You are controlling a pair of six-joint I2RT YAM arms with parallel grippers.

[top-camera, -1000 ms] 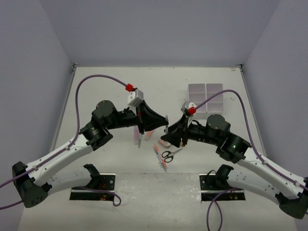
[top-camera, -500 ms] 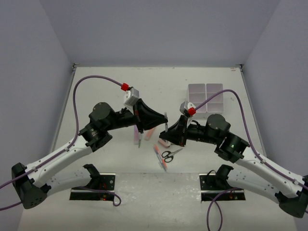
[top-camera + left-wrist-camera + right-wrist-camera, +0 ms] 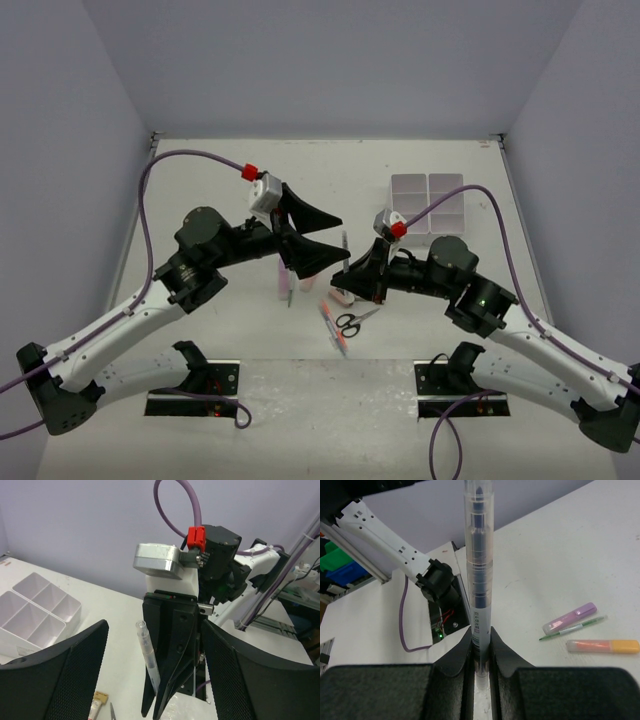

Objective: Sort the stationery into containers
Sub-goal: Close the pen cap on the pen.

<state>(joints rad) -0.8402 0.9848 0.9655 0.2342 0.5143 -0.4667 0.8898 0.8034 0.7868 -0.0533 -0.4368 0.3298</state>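
White table (image 3: 220,180) from above: the left gripper (image 3: 344,240) had its jaws spread wide and held nothing, its tips above and below a clear pen (image 3: 344,236) in this view. The right gripper (image 3: 350,268) was clamped on that pen's lower end and held it upright above the table centre. The six-cell box (image 3: 395,190) sat far right, well apart from the pen, cells looking bare. Scissors (image 3: 350,321) and a pink-red pen (image 3: 333,327) lay near the front, just beside each other. A lilac highlighter (image 3: 283,280) and a green pen (image 3: 290,292) lay left of them, partly under the left arm. Left wrist view: both mesh-faced fingers were far apart at the frame sides. The clear pen stood in the gap between them, touching neither, pinched low by the right gripper's black fingers. The box showed at far left. Right wrist view: the fingers were closed narrow on the pen, which ran straight up the frame with a dark core inside. On the table to the right, the lilac highlighter and green pen lay side by side, with an orange highlighter (image 3: 602,646) just below them.
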